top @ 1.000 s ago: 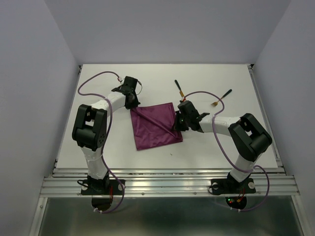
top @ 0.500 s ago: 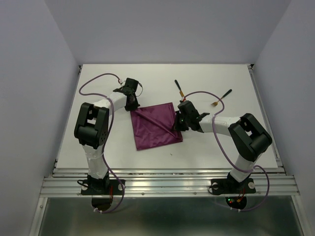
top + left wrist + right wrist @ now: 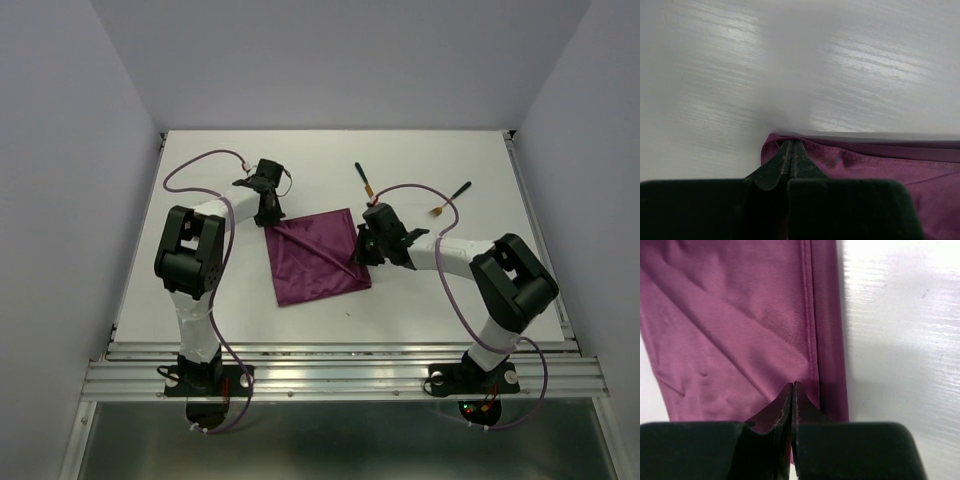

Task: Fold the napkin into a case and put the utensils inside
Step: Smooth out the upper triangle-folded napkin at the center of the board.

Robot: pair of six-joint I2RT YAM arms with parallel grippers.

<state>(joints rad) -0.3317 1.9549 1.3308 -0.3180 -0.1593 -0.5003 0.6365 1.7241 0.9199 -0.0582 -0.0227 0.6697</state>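
The magenta-purple napkin [image 3: 312, 262] lies spread on the white table [image 3: 200, 290], with a diagonal crease and a narrow folded strip along its right edge [image 3: 832, 330]. My left gripper [image 3: 268, 221] is at the napkin's far left corner, its jaws shut on the curled corner [image 3: 791, 143] of the cloth [image 3: 880, 165]. My right gripper [image 3: 356, 262] is shut, its tips [image 3: 793, 386] resting on the napkin [image 3: 730, 330] just inside the folded strip. Two utensils with black handles and gold ends lie beyond the napkin: one [image 3: 364, 181] behind it and the other [image 3: 451, 197] further right.
Purple cables loop from both arms over the table, one [image 3: 415, 190] passing between the two utensils. The table's raised rails run along the left [image 3: 140, 240], right [image 3: 540, 230] and near edges.
The left arm's elbow has shifted a little to the right while its gripper stays at the napkin's corner. The right arm's elbow has also shifted a little to the right. The napkin and utensils have not visibly moved.
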